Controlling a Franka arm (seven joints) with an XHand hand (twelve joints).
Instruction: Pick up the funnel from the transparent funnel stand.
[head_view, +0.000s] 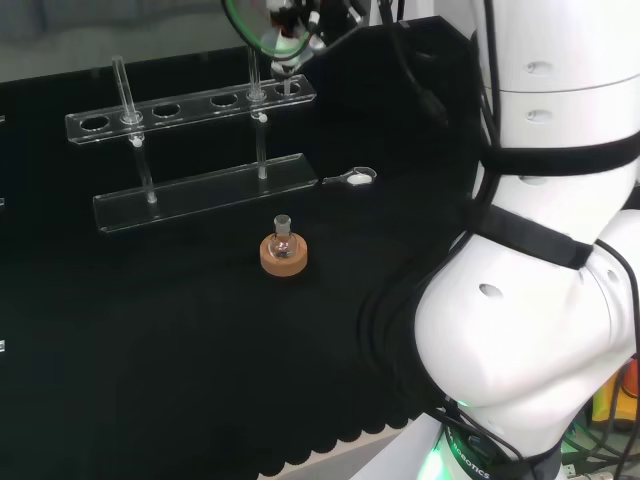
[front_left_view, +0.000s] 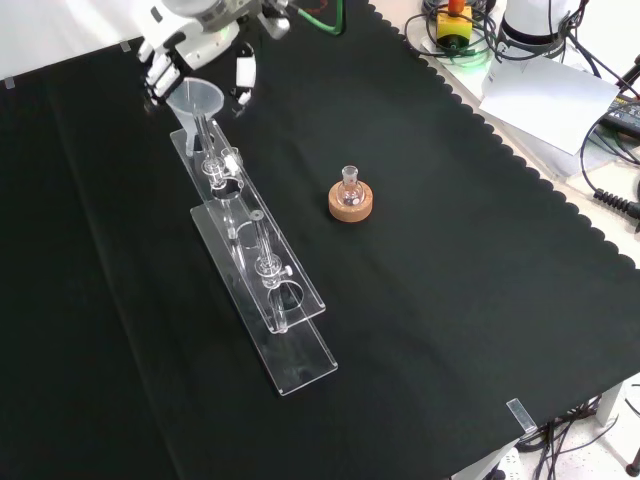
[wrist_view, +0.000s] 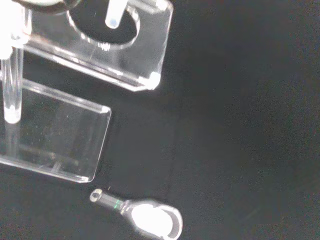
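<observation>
The clear funnel (front_left_view: 195, 99) hangs over the far end of the transparent stand (front_left_view: 300, 292). Its thin stem (head_view: 252, 70) points down, and in the wrist view the stem's tip (wrist_view: 114, 17) ends right at the stand's end hole. My hand (front_left_view: 192, 28) comes in from above, fingers (front_left_view: 158, 76) on one side of the cone and the thumb on the other, curled round it. In the head view the hand (head_view: 290, 45) is at the top edge above the stand (head_view: 190, 110). The wrist view looks down on the stand's corner (wrist_view: 145, 50).
A small round flask on a cork ring (head_view: 283, 252) stands to the right of the stand in the front view (front_left_view: 352, 197). A clear tube (head_view: 124, 90) is upright in the stand's other end. A small clear piece (head_view: 355, 178) lies on the cloth by the stand's end (wrist_view: 150, 218).
</observation>
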